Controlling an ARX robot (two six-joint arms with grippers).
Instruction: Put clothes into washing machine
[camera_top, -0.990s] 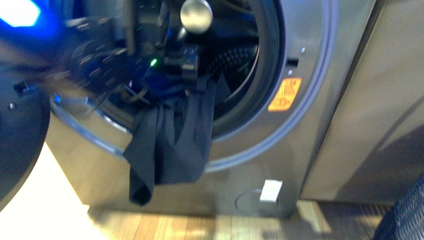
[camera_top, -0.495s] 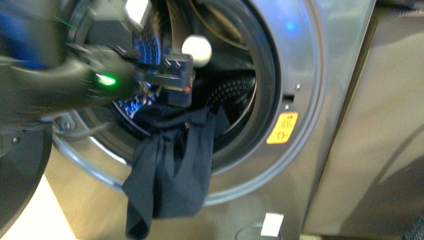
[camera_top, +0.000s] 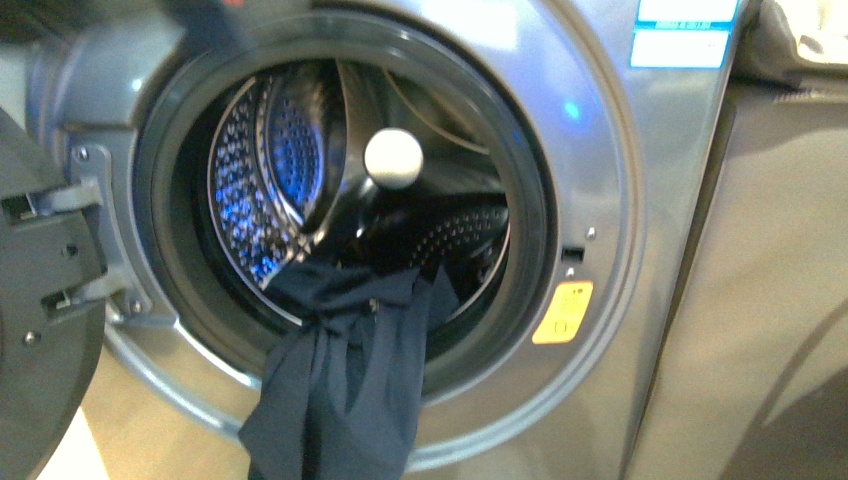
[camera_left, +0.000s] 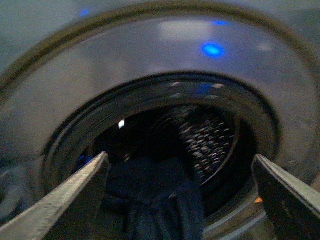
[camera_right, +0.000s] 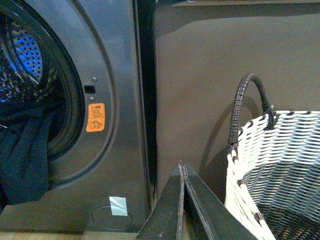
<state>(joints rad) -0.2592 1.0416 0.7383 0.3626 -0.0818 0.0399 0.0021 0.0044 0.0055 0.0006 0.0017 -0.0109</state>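
The silver-grey washing machine (camera_top: 600, 180) fills the front view with its door swung open at the left. The dark navy clothes (camera_top: 345, 370) lie over the rubber gasket, partly inside the steel drum (camera_top: 270, 170) and partly hanging down outside the porthole. In the left wrist view my left gripper (camera_left: 182, 172) is open, held back from the porthole, with the clothes (camera_left: 160, 200) between and beyond its fingers, not touching them. My right gripper (camera_right: 183, 172) is shut on nothing, off to the right of the washing machine (camera_right: 107, 60). The clothes (camera_right: 22, 155) show there too.
The open door (camera_top: 40, 300) stands at the left. A taupe cabinet (camera_top: 780, 260) adjoins the machine on the right. A white woven basket (camera_right: 280, 165) with a dark handle sits on the floor beside my right gripper. A yellow sticker (camera_top: 562, 312) marks the machine's front.
My left arm has drawn back out of the front view, leaving the clothes draped over the gasket. The view has shifted upward.
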